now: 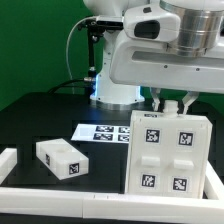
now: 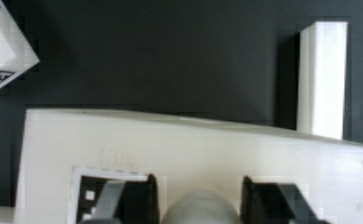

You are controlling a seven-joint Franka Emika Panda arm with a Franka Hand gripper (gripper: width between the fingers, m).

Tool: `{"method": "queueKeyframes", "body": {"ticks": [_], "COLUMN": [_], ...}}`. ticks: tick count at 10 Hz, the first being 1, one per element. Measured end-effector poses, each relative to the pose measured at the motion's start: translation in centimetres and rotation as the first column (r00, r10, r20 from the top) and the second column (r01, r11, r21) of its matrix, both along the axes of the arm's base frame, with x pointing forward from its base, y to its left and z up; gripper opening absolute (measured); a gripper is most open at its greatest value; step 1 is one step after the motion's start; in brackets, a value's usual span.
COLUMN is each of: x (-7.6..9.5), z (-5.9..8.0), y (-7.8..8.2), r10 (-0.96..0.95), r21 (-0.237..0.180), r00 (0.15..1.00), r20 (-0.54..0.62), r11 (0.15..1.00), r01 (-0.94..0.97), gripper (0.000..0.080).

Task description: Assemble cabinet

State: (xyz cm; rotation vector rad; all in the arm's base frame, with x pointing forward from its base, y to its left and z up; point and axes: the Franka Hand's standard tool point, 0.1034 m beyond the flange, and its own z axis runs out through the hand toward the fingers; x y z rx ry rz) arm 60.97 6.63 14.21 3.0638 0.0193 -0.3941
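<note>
one large white plastic box with square black-and-white tags on its front, the cabinet (image 1: 168, 155), stands upright at the lower right of the exterior view on the black surface (image 1: 40, 115). the arm's two dark fingers (image 1: 160, 101) sit right at its top edge, partly closed with a small white round knob between them. whether they touch the top i cannot tell. handling guess: rigid hollow plastic, likely light for its bulk, smooth so probably slippery, and tall enough to tip if pushed high up. it's too broad to span across the front, so the knob on top looks the best hold. a small white rectangular block with a tag (image 1: 60, 157) lies well apart at lower left, with the flat white marker board (image 1: 105, 132) behind it. only the exterior view shows the tagged front and the upright stance. only the wrist view shows the tagged top face of the cabinet (image 2: 178, 150), the spread of the fingers (image 2: 276, 192) and a long white border rail (image 2: 320, 80) beyond the box.
</note>
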Motion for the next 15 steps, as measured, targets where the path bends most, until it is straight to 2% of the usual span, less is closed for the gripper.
{"method": "queueKeyframes", "body": {"ticks": [4, 7, 10, 15], "x": [0.5, 0.6, 1.8, 2.0], "z": [0.0, -0.1, -0.2, 0.0], "y": [1.1, 1.0, 0.8, 0.3], "r10": [0.032, 0.029, 0.159, 0.166], "r21": [0.000, 0.000, 0.026, 0.026], "r00": [0.999, 0.999, 0.983, 0.980], "r20": [0.024, 0.024, 0.089, 0.113], "r11": [0.999, 1.000, 0.986, 0.985], "r01": [-0.032, -0.029, -0.162, -0.170], "gripper": [0.0219, 0.0219, 0.0219, 0.0224]}}
